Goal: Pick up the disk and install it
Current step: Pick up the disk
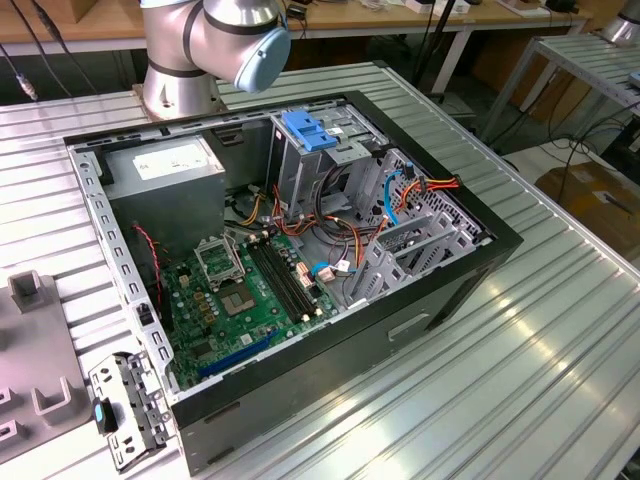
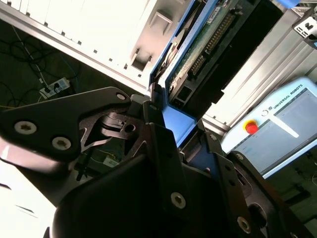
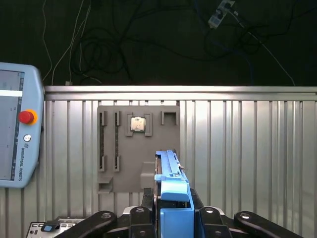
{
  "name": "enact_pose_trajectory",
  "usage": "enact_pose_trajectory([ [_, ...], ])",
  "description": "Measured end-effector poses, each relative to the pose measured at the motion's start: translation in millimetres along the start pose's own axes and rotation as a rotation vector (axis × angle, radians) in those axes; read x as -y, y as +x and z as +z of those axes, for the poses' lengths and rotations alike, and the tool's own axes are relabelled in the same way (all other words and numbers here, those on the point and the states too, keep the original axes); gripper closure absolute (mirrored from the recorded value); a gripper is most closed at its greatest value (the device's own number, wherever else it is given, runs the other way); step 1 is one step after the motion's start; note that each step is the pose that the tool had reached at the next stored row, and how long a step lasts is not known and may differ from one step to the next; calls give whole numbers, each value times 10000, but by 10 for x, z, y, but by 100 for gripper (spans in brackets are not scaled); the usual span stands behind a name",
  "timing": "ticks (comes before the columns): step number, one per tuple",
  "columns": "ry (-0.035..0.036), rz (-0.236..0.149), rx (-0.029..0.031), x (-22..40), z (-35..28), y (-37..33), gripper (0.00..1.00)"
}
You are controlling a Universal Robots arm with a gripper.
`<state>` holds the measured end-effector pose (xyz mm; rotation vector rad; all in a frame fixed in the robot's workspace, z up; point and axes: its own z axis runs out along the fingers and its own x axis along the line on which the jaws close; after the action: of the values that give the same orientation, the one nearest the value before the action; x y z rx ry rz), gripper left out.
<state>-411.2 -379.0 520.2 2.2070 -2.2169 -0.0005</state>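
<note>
step: disk is picked up and carried; install not yet done (judgement from the clamped disk and the open cage)
jaws: pinching the disk [image 3: 168,171], one jaw against each side of its near end
disk: between the jaws, edge-on, sticking out ahead of them and clear of the table [image 3: 247,148]; blue side rail faces the camera in the first wrist view, green circuit-board side [image 2: 200,47] shows in the second wrist view
ahead of jaws: grey fixture tray [image 3: 124,163] lying on the table, beyond the disk tip; small processor chip [image 3: 137,124] sits in one of its pockets
to one side of jaws: teach pendant [image 3: 15,134] at the table edge, well apart from the disk
target (judgement): metal drive cage with blue plastic top [image 1: 315,150] inside the open computer case [image 1: 300,370], next to the power supply [image 1: 165,165] and above the motherboard [image 1: 240,300]
case vs jaws: cannot tell how far apart; the exterior view has the robot arm [image 1: 220,40] by its base and lower joint
next move calls for (judgement): bringing the disk over the case, turning it so the blue rails line up with the cage guides, keeping it square so it does not jam
risk (judgement): loose coloured cables [image 1: 350,235] lie close to the cage and could snag the disk
</note>
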Motion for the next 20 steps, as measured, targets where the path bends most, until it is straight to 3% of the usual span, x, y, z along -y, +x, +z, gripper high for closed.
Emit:
enact_pose_trajectory([
  [20,0,0,0,229,-2,-1,63],
])
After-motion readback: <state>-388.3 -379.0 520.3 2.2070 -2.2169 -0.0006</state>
